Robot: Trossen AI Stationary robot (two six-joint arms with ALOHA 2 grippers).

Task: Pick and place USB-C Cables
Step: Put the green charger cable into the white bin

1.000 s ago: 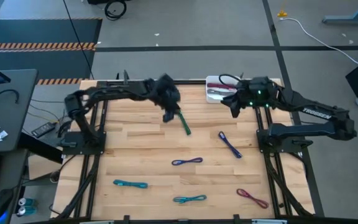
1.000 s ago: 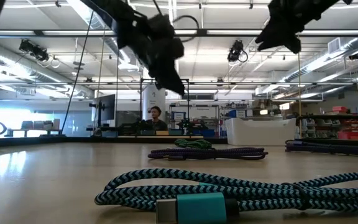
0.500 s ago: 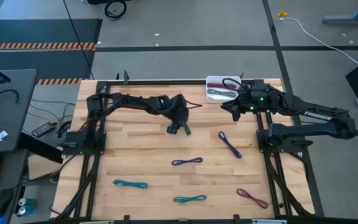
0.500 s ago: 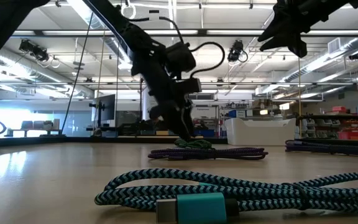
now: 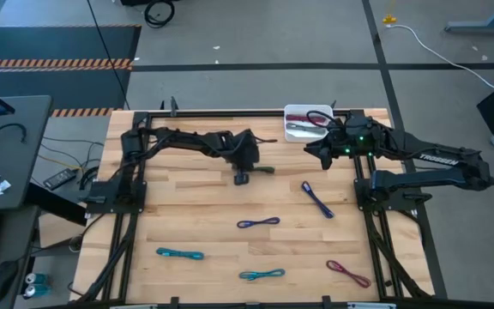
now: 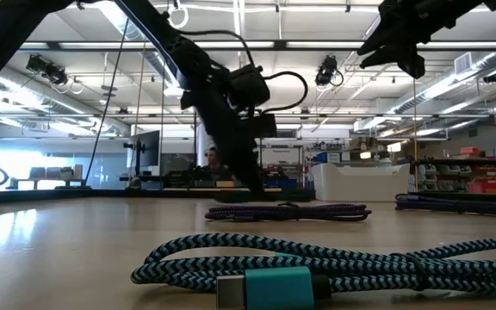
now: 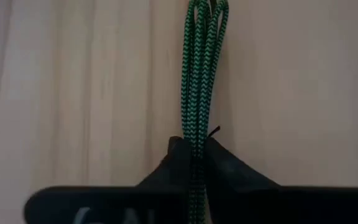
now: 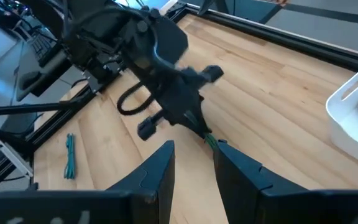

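The green cable (image 7: 202, 74) lies flat on the worktop (image 5: 187, 215) toward the far side, just left of centre, with its middle pinched between the closed fingers of the left tool (image 5: 243, 172); the wrist view shows the braid running straight out from the grip. Five more cables rest loose nearer the front: a purple one (image 5: 258, 223) at centre, a blue one (image 5: 316, 199) to its right, two teal ones (image 5: 179, 254) (image 5: 261, 275) and a maroon one (image 5: 348, 274) at the near right. The white bin (image 5: 297, 124) sits at the far edge and already holds cable. The right tool (image 5: 316, 148) hovers beside the bin, fingers slightly parted and holding nothing.

Judgement: the grip is near the cable's middle, so the free ends will swing. A straight lift before travelling right, with release low over the bin, should keep the ends inside the rim and clear of the right arm.
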